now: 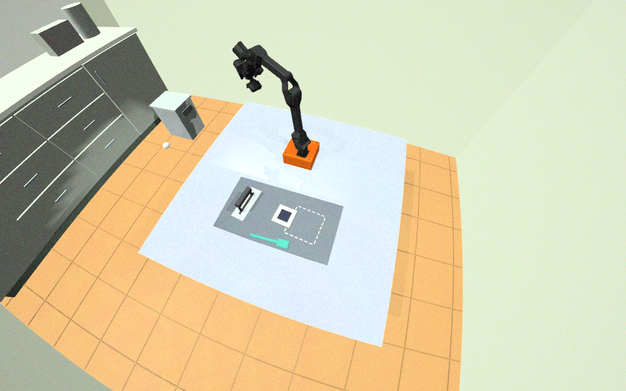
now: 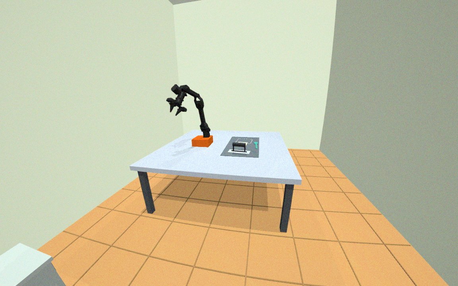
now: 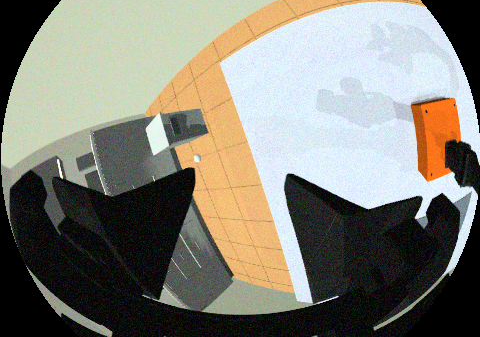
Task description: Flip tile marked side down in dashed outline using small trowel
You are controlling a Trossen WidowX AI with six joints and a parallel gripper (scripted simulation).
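Observation:
My gripper (image 2: 173, 113) (image 3: 240, 178) is open and empty, high above the table on the side of the arm's base away from the mat. The trowel (image 1: 243, 198) (image 2: 239, 144), a flat pale blade with a raised black bar handle, lies on the grey mat (image 1: 262, 226) (image 2: 227, 151) near its left end in the top view. The tile (image 1: 284, 215), white with a dark square facing up, lies flat beside the dashed outline (image 1: 313, 243), at its left side. The wrist view shows neither trowel nor tile.
A teal spatula (image 1: 282, 243) (image 2: 256, 144) lies along the mat's edge farthest from the orange base (image 1: 300, 159) (image 2: 201, 142) (image 3: 437, 137). A grey-white box (image 1: 171, 114) and a small white ball (image 1: 166, 145) are on the floor beside the table (image 1: 266, 277), near dark cabinets (image 1: 76, 126).

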